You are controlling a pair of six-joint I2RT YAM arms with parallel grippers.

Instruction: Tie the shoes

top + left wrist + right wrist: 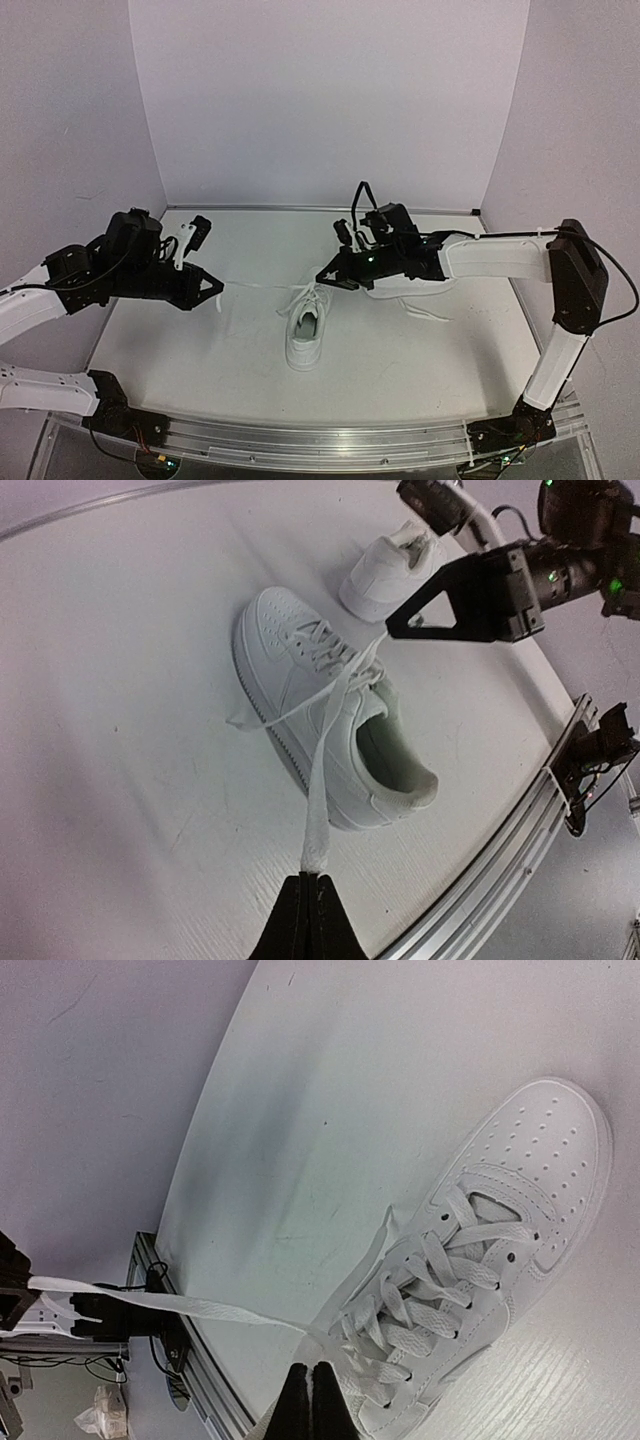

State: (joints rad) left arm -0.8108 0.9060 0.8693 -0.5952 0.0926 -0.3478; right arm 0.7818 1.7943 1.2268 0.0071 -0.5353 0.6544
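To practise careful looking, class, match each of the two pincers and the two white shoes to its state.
1 left pincer
2 right pincer
3 middle shoe
4 far shoe

A partly under the right arm
B shut on a taut lace
C shut, tips at the lacing
D one lace pulled out sideways

Pairs: 1-B, 2-C, 3-D, 4-A

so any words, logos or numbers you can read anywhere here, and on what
No readable text in any of the three views.
Near white sneaker: plain, with no logo, size mark or lettering visible.
Second white sneaker: the heel that shows is plain; the rest is hidden.
Lace held in the left gripper: plain white.
Right arm: green lights only, no legible labels.
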